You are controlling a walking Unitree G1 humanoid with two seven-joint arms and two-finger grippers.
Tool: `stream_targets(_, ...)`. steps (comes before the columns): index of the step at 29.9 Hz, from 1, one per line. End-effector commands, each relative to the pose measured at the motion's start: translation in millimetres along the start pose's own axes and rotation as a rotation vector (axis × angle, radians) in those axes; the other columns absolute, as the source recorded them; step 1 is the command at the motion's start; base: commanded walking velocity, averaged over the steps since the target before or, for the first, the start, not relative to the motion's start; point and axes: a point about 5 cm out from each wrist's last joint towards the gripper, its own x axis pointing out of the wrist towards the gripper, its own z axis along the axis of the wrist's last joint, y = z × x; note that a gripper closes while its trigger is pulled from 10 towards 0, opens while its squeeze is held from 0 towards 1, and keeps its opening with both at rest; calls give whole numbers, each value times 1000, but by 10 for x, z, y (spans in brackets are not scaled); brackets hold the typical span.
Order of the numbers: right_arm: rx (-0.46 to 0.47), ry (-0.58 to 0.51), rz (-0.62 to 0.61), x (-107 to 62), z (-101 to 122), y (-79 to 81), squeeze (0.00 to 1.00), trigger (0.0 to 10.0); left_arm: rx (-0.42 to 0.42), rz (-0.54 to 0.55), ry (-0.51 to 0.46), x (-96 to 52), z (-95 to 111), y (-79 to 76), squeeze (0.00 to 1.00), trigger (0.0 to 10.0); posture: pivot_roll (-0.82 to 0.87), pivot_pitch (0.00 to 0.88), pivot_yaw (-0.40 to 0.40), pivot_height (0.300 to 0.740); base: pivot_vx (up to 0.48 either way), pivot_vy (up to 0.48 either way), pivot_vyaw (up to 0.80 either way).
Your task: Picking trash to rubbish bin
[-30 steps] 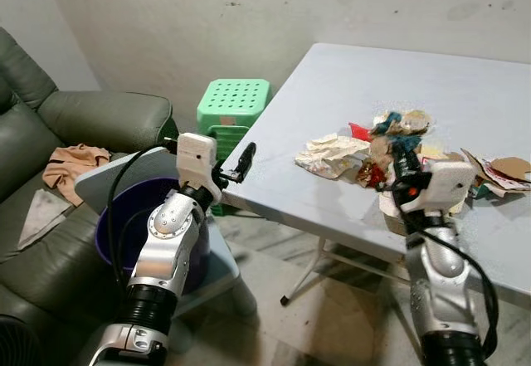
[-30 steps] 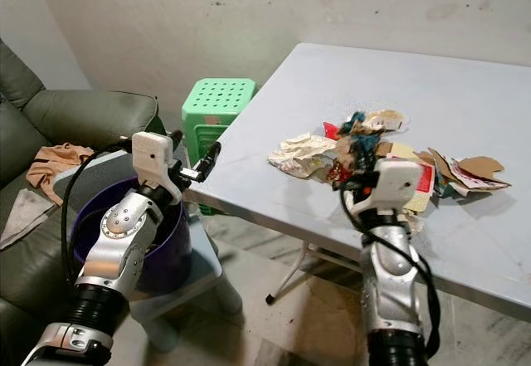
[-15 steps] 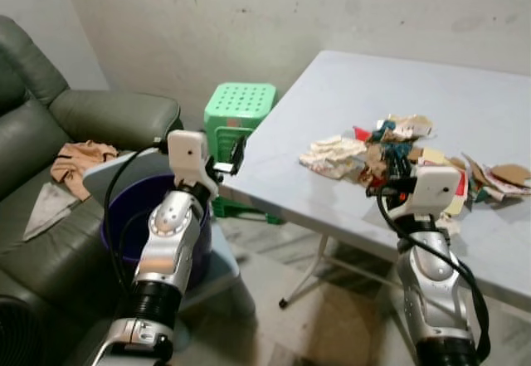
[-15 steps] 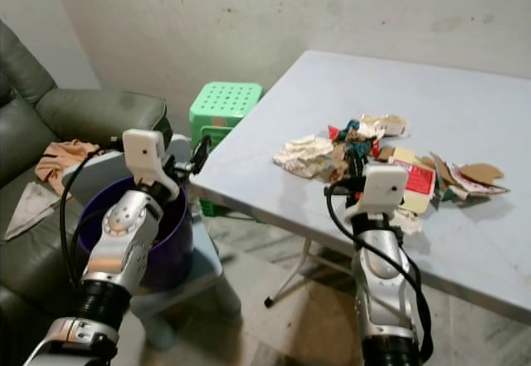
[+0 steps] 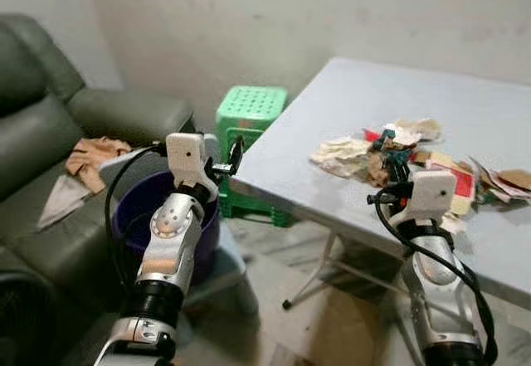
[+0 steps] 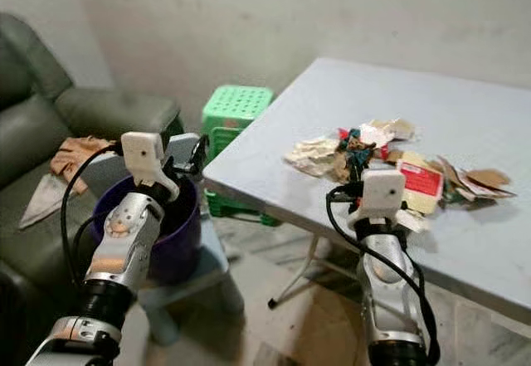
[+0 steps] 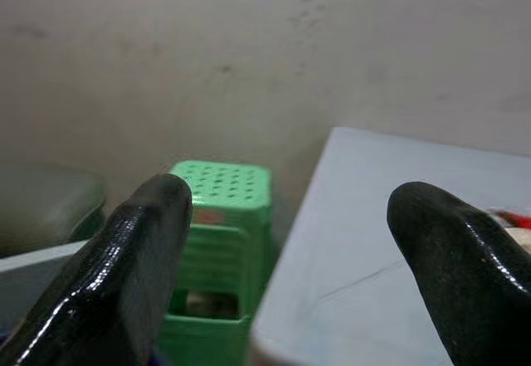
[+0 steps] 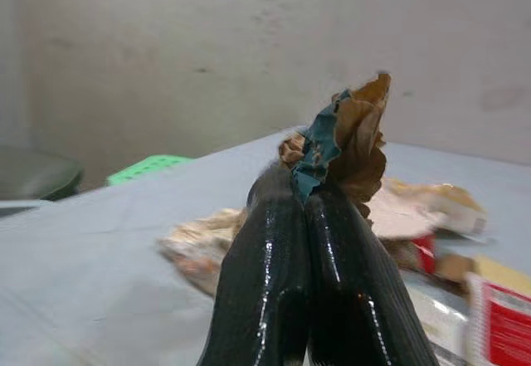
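Head views: right gripper (image 5: pixel 390 160) pinching a teal-and-brown wrapper scrap (image 5: pixel 386 143) over the trash pile (image 6: pixel 390 154) near the surface (image 5: pixel 348 100) front edge; purple bin (image 6: pixel 178 225) beside green stool (image 5: pixel 251 104). Left wrist view: left gripper (image 7: pixel 286 241) spread, facing stool.

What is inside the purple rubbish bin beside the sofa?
Only the dark inner wall of the purple rubbish bin shows; the left arm covers most of its opening, so its contents cannot be seen.
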Motion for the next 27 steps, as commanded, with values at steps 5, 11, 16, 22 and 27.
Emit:
stream_targets(5, 0, -3, 22, 32, 46, 29, 0, 10000, -3, 4, -10, 18, 24, 2, 0, 10000, -18, 0, 6, 715, 0, 0, 800)
stream_targets(11, -12, 11, 26, 22, 45, 22, 0, 10000, 0, -4, 5, -15, -22, -16, 0, 10000, -17, 0, -1, 715, 0, 0, 800)
stream_targets(16, 54, -17, 17, 0, 64, 21, 0, 10000, -5, -6, 3, -24, -30, -18, 0, 10000, -15, 0, -1, 715, 0, 0, 475)
stream_targets(22, 25, -7, 30, -6, 62, 29, 0, 10000, -8, -8, 4, -33, -33, -16, 0, 10000, -13, 0, 0, 715, 0, 0, 0)
stream_targets(27, 16, 8, 38, -9, 40, 37, 0, 10000, -4, -16, 3, -37, -33, -27, 0, 10000, -12, 0, 1, 715, 0, 0, 0)
